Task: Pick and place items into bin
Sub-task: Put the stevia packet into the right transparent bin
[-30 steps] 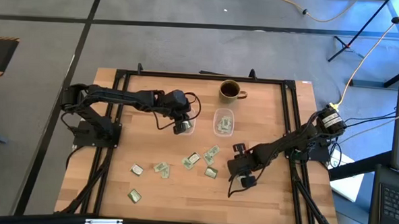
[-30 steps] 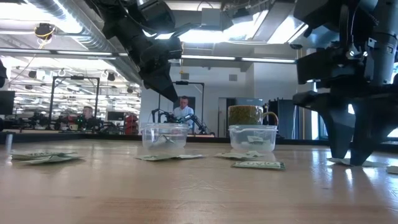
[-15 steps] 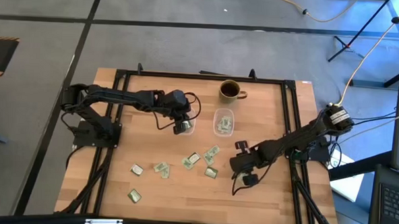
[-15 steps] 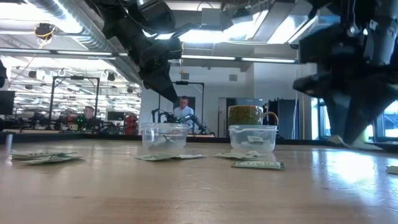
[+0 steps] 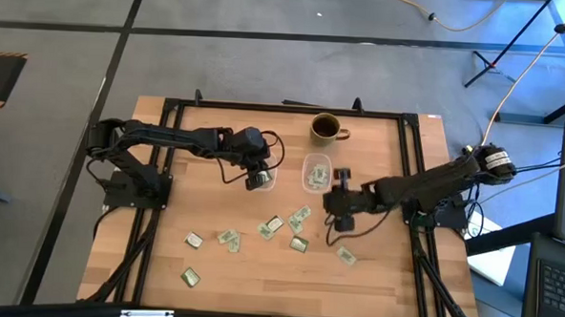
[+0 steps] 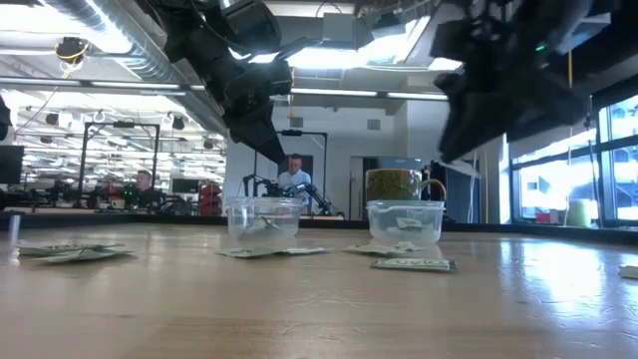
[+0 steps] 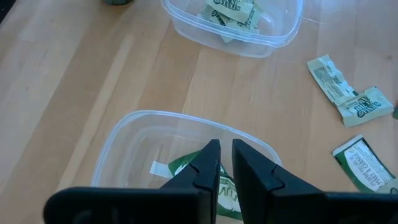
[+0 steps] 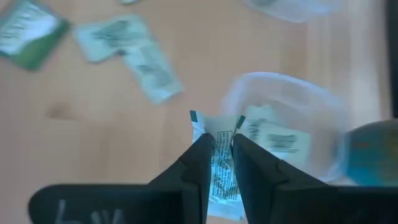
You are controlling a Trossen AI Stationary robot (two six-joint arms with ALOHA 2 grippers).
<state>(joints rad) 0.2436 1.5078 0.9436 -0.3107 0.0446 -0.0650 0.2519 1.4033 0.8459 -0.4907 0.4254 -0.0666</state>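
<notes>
Several pale green and white packets point(image 5: 300, 215) lie flat on the wooden table, one of them alone point(image 5: 345, 257) nearer the near edge. Two clear bins stand mid-table. The left bin point(image 5: 263, 177) holds a packet point(image 7: 186, 169). The right bin point(image 5: 316, 172) holds several point(image 7: 233, 12). My left gripper point(image 5: 256, 179) hangs shut above the left bin point(image 7: 186, 124) and touches nothing. My right gripper point(image 5: 338, 204) is in the air just near of the right bin point(image 8: 292, 118), shut on a packet point(image 8: 219, 155). My right gripper pinches one packet between its two fingers. The packet's white end point(image 8: 214, 127) sticks out past the fingertips. It is lifted clear of the table. Which way the fingers come at it does not show plainly.
A brown mug point(image 5: 327, 128) stands by the far edge behind the right bin, and shows behind it in the low view point(image 6: 394, 184). A black frame point(image 5: 266, 108) runs round the table. People sit in the room beyond point(image 6: 294, 179).
My right gripper has risen off the table and moved toward the far edge and the right bin, carrying a packet. A packet where it stood near the near-right stays on the wood, now uncovered. My left arm has kept still.
</notes>
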